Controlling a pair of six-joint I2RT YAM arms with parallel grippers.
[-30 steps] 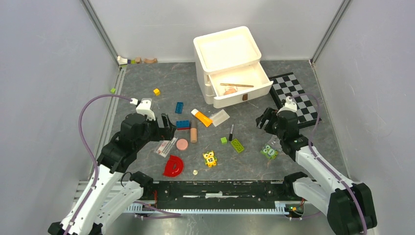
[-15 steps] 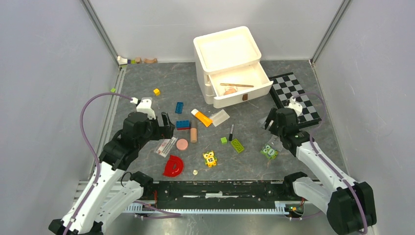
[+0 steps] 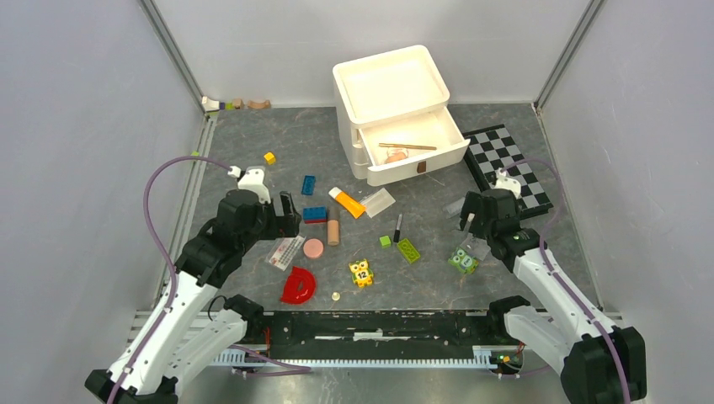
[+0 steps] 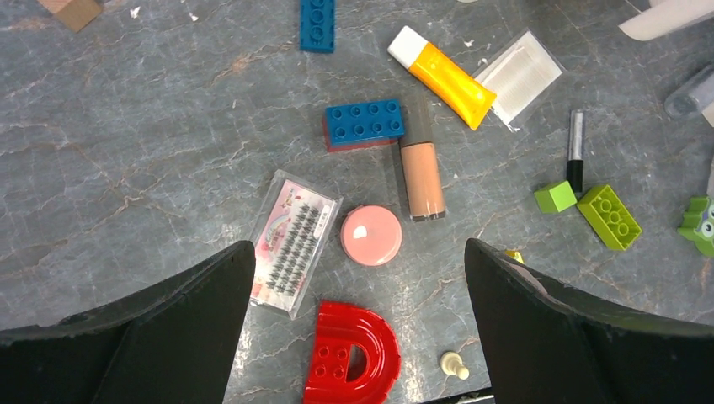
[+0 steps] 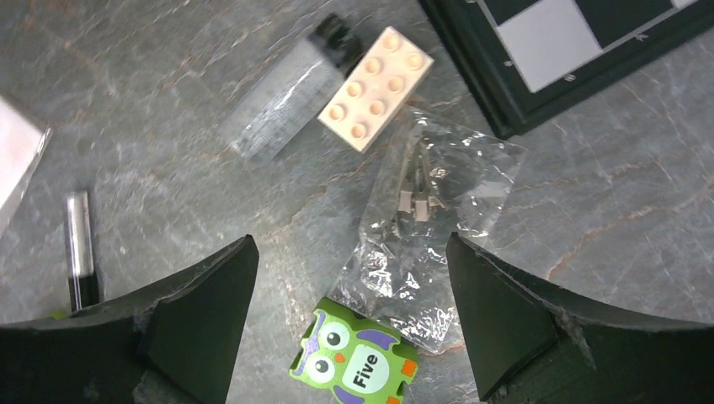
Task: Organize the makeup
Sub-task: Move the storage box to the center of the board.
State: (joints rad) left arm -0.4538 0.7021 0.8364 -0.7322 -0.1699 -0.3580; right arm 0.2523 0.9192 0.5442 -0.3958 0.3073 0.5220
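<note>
Loosely strewn on the grey marbled table (image 3: 253, 143), all on the near side of the white plastic drawer box (image 3: 402, 114), lie a glossy orange tube (image 4: 444, 74), a smooth beige stick (image 4: 421, 168), a round pink disc (image 4: 371, 235), a flat lash packet (image 4: 292, 242) and a thin black pencil (image 4: 575, 150). The left claw (image 4: 358, 252) and the right claw (image 5: 351, 242) both hang spread wide, gripping nothing, the right one over a crinkled clear bag (image 5: 425, 227). Plain pale grey walls (image 3: 84, 126) enclose the table.

White-and-black arms (image 3: 181, 296), purple cables (image 3: 149, 202)
</note>
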